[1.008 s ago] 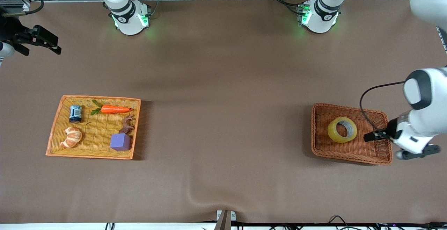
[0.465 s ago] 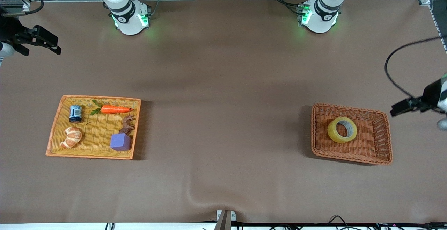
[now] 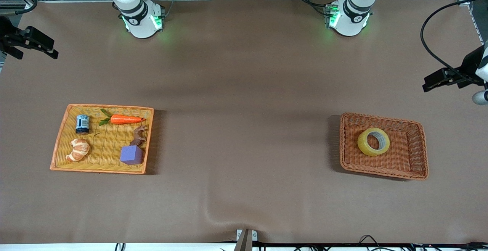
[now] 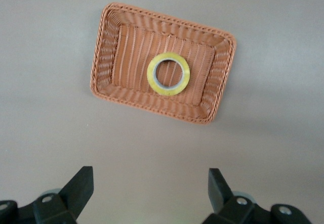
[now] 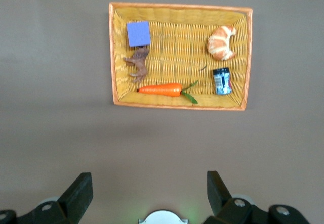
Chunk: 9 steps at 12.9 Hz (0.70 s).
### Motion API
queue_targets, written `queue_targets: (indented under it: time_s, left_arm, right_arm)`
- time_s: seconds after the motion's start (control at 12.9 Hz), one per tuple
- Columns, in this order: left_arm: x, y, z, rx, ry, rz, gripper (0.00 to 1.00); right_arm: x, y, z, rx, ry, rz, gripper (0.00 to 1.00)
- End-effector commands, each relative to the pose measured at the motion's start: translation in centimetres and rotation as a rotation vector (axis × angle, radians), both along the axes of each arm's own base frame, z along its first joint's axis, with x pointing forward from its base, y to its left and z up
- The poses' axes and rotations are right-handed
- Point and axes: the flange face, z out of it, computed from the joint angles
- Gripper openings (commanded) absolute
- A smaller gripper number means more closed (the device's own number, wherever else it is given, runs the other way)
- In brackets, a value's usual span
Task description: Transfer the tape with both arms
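Observation:
The tape (image 3: 365, 147), a yellowish ring, lies flat in the brown wicker basket (image 3: 381, 172) at the left arm's end of the table. In the left wrist view the tape (image 4: 168, 91) and the basket (image 4: 104, 57) show whole, well ahead of the fingers. My left gripper (image 4: 151, 176) hangs open and holds nothing, high over bare cloth beside the basket. The left arm's wrist (image 3: 457, 73) shows at the table's edge. My right gripper (image 5: 149, 179) is open too, with nothing in it, high over bare cloth. Its hand (image 3: 26, 41) is at the right arm's end.
A flat yellow tray (image 3: 57, 144) at the right arm's end holds a croissant (image 3: 78, 150), a small can (image 3: 82, 124), a carrot (image 3: 126, 119), a brown toy animal (image 3: 138, 135) and a purple cube (image 3: 131, 155). Brown cloth covers the table.
The left arm has lifted away from the basket's end and swung out to the table's edge. The right hand has shifted slightly outward. The tape has stayed put.

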Motion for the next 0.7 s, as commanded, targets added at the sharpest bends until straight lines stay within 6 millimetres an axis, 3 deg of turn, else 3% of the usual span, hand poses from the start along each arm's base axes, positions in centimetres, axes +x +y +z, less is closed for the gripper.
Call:
queue_targets:
  time_s: [0.0,0.31,0.62]
  left_arm:
    - [-1.7,0.5,0.1,0.003,-0.007,0.015,1.0]
    - [-2.2,-1.2,0.7,0.003,-0.052,-0.006,1.0]
    - [-3.2,-2.1,1.7,0.006,-0.052,-0.038,1.0]
  right_arm:
    - [-0.1,-1.2,0.3,-0.003,0.02,-0.02,1.0]
    - [-0.4,-2.9,0.2,0.009,0.032,0.033,1.0]
    - [-0.1,-2.2,0.2,0.006,0.026,0.045,1.0]
